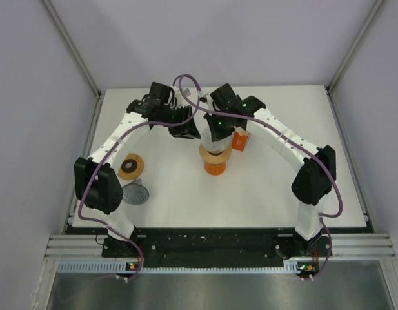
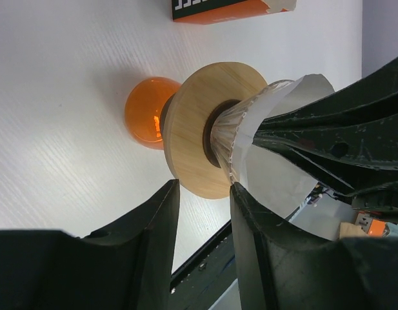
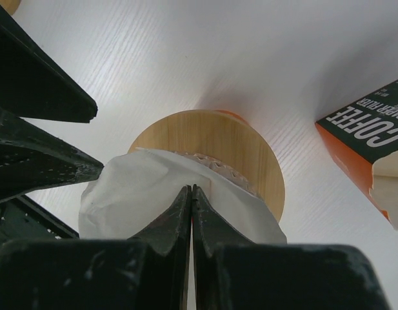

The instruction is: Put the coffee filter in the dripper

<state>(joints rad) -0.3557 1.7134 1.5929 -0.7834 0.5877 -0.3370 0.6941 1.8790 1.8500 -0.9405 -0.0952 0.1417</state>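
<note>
One white coffee filter [image 3: 134, 194] sits partly in the mouth of the one orange dripper [image 3: 244, 148], flaring above its wooden collar. The right pincer [image 3: 191, 190] is clenched inside the filter's open mouth. The left pincer [image 2: 205, 194] is released, its fingers either side of the collar's rim. One orange filter box [image 3: 366, 148] lies nearby on the white table [image 3: 186, 51]. Well apart to the left are one wooden ring [image 1: 131, 166] and one gray cone [image 1: 135, 192].
</note>
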